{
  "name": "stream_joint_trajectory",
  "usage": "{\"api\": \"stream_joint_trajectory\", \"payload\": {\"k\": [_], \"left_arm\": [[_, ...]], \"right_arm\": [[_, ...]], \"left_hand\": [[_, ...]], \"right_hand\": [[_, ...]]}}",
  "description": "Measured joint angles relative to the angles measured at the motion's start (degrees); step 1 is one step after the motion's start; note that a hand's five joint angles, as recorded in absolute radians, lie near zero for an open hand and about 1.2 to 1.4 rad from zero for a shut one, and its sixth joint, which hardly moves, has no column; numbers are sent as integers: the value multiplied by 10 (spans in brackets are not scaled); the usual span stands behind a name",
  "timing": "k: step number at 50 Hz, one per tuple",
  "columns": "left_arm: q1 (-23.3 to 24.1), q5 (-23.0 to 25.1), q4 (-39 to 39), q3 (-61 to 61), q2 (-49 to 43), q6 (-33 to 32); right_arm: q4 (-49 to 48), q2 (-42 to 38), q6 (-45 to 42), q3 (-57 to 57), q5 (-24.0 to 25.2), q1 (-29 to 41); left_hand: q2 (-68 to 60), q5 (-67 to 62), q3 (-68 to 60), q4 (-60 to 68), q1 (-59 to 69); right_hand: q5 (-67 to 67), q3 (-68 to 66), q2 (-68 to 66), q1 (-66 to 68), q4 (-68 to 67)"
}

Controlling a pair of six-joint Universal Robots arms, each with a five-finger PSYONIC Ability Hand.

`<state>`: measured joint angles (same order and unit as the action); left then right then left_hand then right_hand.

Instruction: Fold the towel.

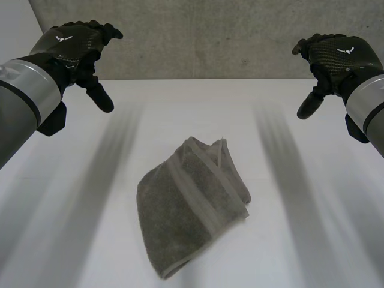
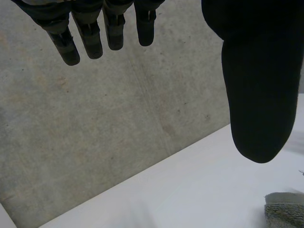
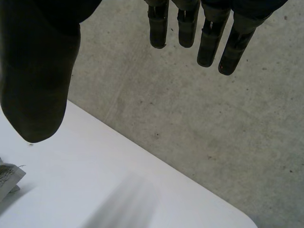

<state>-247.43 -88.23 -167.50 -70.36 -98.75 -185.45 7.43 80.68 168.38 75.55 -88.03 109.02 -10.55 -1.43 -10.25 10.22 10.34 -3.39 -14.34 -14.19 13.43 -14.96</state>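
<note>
A grey-brown towel (image 1: 189,207) lies folded in a rough bundle on the white table (image 1: 300,252), near its middle and front, with striped hems showing on top. My left hand (image 1: 75,48) hovers high at the back left, well clear of the towel, fingers relaxed and open, holding nothing. My right hand (image 1: 333,57) hovers at the back right in the same way, open and empty. In the left wrist view a corner of the towel (image 2: 287,209) shows below my left hand's thumb (image 2: 259,85). In the right wrist view a towel corner (image 3: 7,178) shows below my right hand's thumb (image 3: 38,76).
A grey concrete wall (image 1: 210,36) stands right behind the table's far edge. White tabletop (image 1: 66,240) stretches on both sides of the towel.
</note>
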Motion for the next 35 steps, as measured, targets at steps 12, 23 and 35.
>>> {"api": "stream_joint_trajectory", "payload": {"k": [12, 23, 35], "left_arm": [[17, 88, -12, -38, -14, -8], [104, 153, -111, -60, -154, -69], [158, 143, -186, -27, -298, -227]], "right_arm": [[5, -28, -179, 9, 126, -1], [6, -81, -254, 10, 105, -17], [5, -82, -249, 19, 99, -27]], "left_hand": [[-10, -2, -12, 12, 11], [-74, -66, -77, 77, 77], [-345, -334, -347, 348, 346]], "right_hand": [[0, 0, 0, 0, 0], [0, 0, 0, 0, 0], [0, 0, 0, 0, 0]]}}
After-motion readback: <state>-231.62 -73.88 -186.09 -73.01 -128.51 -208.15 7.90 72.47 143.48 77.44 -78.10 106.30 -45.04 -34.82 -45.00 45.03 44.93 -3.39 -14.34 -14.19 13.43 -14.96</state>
